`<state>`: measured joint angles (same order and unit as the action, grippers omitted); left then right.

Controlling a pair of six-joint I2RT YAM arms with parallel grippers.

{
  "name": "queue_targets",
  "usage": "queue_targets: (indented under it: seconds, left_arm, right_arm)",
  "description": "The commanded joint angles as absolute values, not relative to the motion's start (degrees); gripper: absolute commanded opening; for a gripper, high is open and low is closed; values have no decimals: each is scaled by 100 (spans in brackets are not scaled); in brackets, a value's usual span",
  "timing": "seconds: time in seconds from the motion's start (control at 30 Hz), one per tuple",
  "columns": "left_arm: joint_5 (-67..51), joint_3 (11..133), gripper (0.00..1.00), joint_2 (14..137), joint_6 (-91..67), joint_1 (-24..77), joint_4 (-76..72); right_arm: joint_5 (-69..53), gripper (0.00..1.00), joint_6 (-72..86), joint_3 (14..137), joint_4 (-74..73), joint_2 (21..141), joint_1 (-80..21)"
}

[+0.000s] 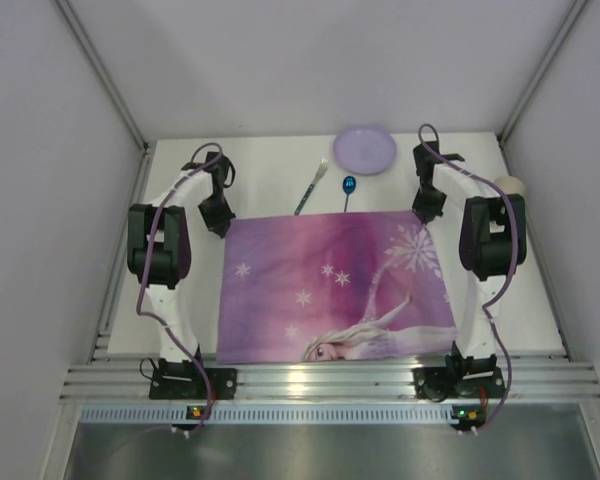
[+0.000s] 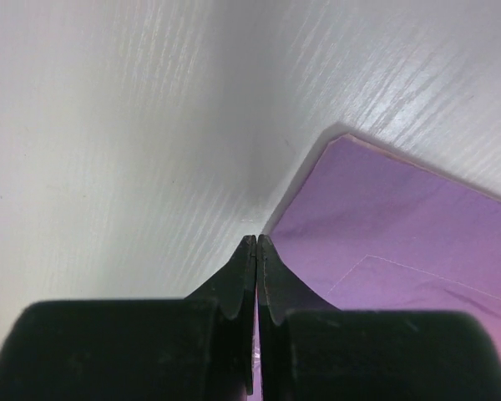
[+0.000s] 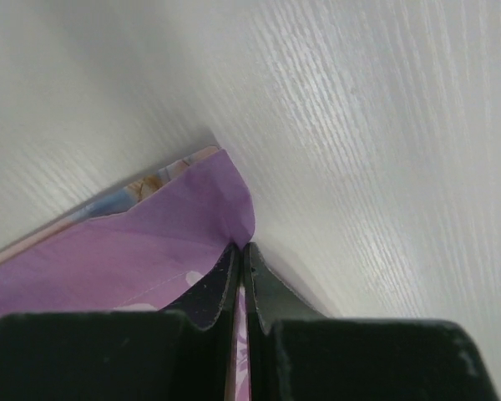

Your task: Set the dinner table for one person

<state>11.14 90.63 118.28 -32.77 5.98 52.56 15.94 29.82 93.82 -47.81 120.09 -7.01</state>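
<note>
White walls (image 1: 280, 60) stand on three sides of a big white surface (image 1: 270, 170). The surface is flat and not shiny. Up close it shows faint lines like wood, and a silver rail runs along its near edge. It fills the whole space between the walls and carries everything else.

The biggest thing on it is a purple-pink placemat (image 1: 320, 290) with white snowflakes and a picture of a girl with pale hair. It lies in the middle, close to the rail, and sits a little crooked. It looks like the spot where the meal things should go.

The left gripper (image 1: 219, 228) is at the mat's far left corner. The right gripper (image 1: 427, 215) is at its far right corner. Each one is pinched tight on the edge of the mat, with a thin strip of purple between the fingers. At the right corner the mat curls up a bit off the surface. Holding both far corners at once probably lets the arms pull the mat straight and flat.

On the far side, past the mat, sits a round lilac plate (image 1: 365, 149). A fork (image 1: 312, 187) and a small blue spoon (image 1: 349, 190) lie near each other between the plate and the mat. None of them is on the mat yet, so the job looks only just begun.
</note>
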Motion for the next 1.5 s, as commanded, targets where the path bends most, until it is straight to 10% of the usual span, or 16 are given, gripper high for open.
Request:
queue_targets:
  seconds: [0.0,0.1,0.2,0.23,0.37,0.67,1.47]
  left_arm:
    - [950,9334,0,11708,-3208,580,5309]
    - [748,9185,0,11480,-3191,606,5116]
    - [659,8939,0,11190,-3129,659,4852]
    - [659,8886,0,11128,-3120,668,4808]
    - [528,8500,3,10697,-3050,712,4449]
    - [-167,7964,48,10257,-2980,1072,4000]
    - [-1081,7865,50,10933,-2672,1503,3454]
  right_arm:
    - [2170,0,3164,9510,-5431,12006,-703]
    - [1970,7,3138,9439,-5458,11779,-677]
    - [1653,40,2980,9527,-5335,11349,-668]
    - [1609,70,2945,9580,-5335,11225,-677]
    - [1809,100,2769,10447,-5798,11013,-650]
    - [2033,100,2926,10225,-6233,10653,789]
    - [2857,100,2311,10749,-6267,10722,2302]
